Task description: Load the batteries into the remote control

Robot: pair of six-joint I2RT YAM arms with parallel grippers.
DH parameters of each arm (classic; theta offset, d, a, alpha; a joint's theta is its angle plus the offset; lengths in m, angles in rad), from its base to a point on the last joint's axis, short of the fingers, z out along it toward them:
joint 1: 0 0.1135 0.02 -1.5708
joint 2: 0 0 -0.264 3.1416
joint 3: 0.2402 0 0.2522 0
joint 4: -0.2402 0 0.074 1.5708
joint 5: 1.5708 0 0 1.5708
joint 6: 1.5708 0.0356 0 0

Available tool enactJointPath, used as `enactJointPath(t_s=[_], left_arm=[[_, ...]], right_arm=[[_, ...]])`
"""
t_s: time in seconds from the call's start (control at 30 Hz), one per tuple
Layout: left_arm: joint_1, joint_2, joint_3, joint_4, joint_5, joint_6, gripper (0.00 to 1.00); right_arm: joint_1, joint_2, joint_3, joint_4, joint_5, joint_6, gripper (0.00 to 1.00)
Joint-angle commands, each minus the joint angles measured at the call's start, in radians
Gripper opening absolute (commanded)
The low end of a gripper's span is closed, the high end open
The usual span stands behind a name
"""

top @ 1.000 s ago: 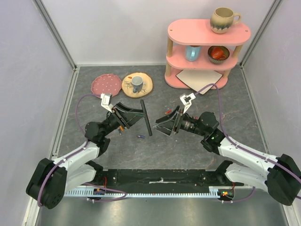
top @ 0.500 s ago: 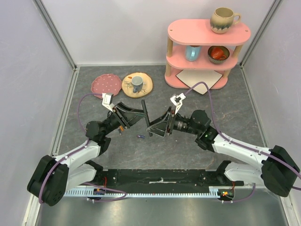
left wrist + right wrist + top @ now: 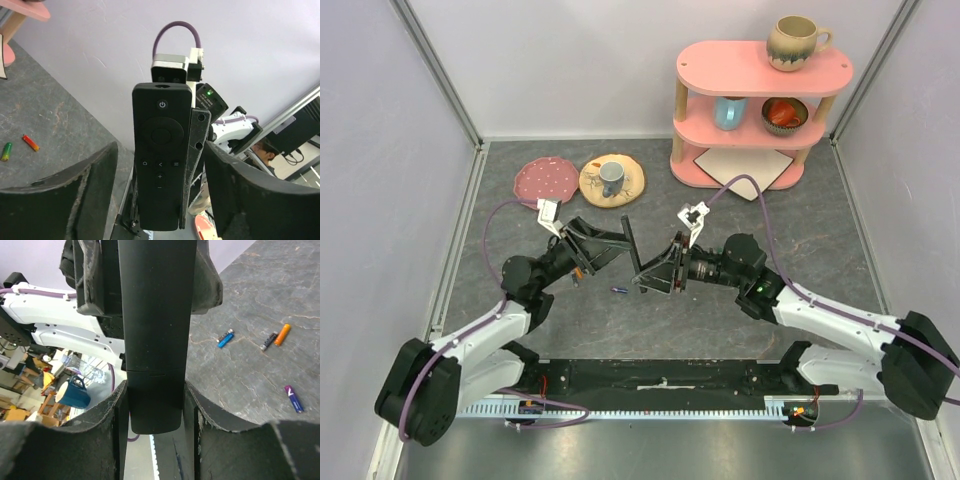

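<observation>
The black remote control [image 3: 630, 246] is held up off the table between my two grippers. My right gripper [image 3: 648, 274] is shut on its lower end; in the right wrist view both fingers [image 3: 112, 430] press the remote's side edges. My left gripper [image 3: 616, 244] is open: in the left wrist view its fingers [image 3: 95, 185] stand wide of the remote's button face [image 3: 161, 150] without touching it. Batteries lie loose on the table: a blue one [image 3: 225, 339], an orange one [image 3: 283, 334], a purple one [image 3: 293, 398], a red one [image 3: 30, 143] and a green one [image 3: 5, 151].
A pink three-tier shelf [image 3: 760, 110] with mugs and a bowl stands at the back right. A pink plate [image 3: 546, 180] and a yellow plate with a grey cup [image 3: 611, 178] lie at the back left. Pale walls close in both sides.
My right gripper has moved left to the remote and shut on its lower end. The remote has barely moved. The left arm has barely moved.
</observation>
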Motion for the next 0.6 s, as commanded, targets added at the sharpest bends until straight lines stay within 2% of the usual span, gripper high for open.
enactJointPath(t_s=[0.0,0.07,0.13,0.17,0.2,0.23,0.3,0.43,0.57], left_arm=[[0.021,-0.095,0.051,-0.204,-0.027,0.056,0.79],[0.034,-0.134,0.071,-0.300,-0.036,0.099,0.82],[0.044,-0.189,0.091,-0.505,-0.086,0.168,0.93],[0.042,-0.201,0.132,-0.582,-0.103,0.200,0.94],[0.042,-0.214,0.155,-0.651,-0.116,0.260,0.96],[0.041,-0.217,0.177,-0.787,-0.145,0.279,0.98],[0.036,-0.217,0.221,-0.875,-0.179,0.306,0.99],[-0.005,-0.211,0.324,-1.143,-0.342,0.357,0.99],[-0.097,-0.185,0.359,-1.205,-0.478,0.385,0.96]], right_arm=[[0.004,-0.096,0.093,-0.222,0.027,-0.182,0.34],[0.005,-0.129,0.142,-0.399,0.070,-0.284,0.34],[0.007,-0.138,0.202,-0.584,0.184,-0.348,0.34],[0.011,-0.141,0.220,-0.648,0.237,-0.404,0.35],[0.016,-0.139,0.239,-0.702,0.362,-0.423,0.35],[0.026,-0.135,0.274,-0.790,0.418,-0.444,0.35],[0.040,-0.107,0.306,-0.892,0.580,-0.480,0.35],[0.088,-0.038,0.413,-1.017,0.789,-0.506,0.34],[0.141,0.031,0.473,-1.080,0.907,-0.504,0.34]])
